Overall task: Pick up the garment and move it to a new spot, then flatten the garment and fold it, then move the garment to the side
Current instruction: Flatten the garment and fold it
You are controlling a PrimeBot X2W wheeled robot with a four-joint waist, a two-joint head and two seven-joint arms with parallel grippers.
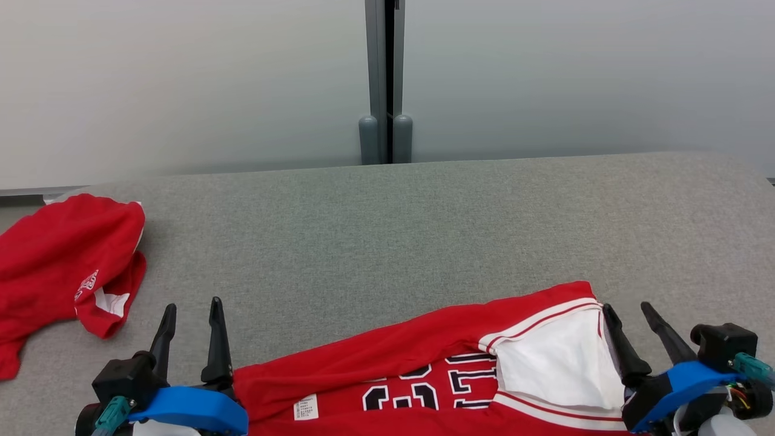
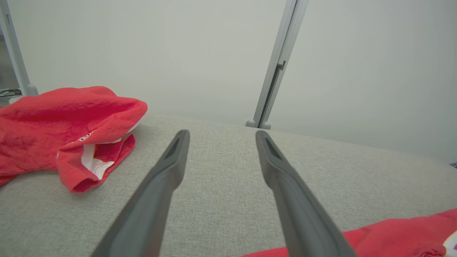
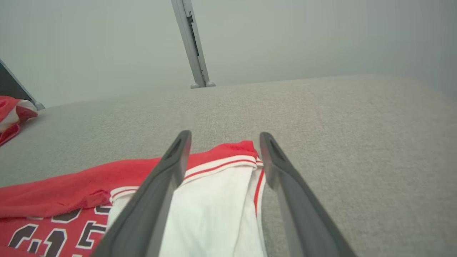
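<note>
Head view: creased jersey, woven surface

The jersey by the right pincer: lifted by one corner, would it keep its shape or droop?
Likely floppy: the jersey lies in soft folds, one layer turned back. Probably light, as the fabric looks thin. It may drag rather than slide on the textured grey surface.

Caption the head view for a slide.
Left gripper and right gripper, both open, at either end of a red jersey.

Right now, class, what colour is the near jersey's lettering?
Black lettering edged white; best in head view.
</note>
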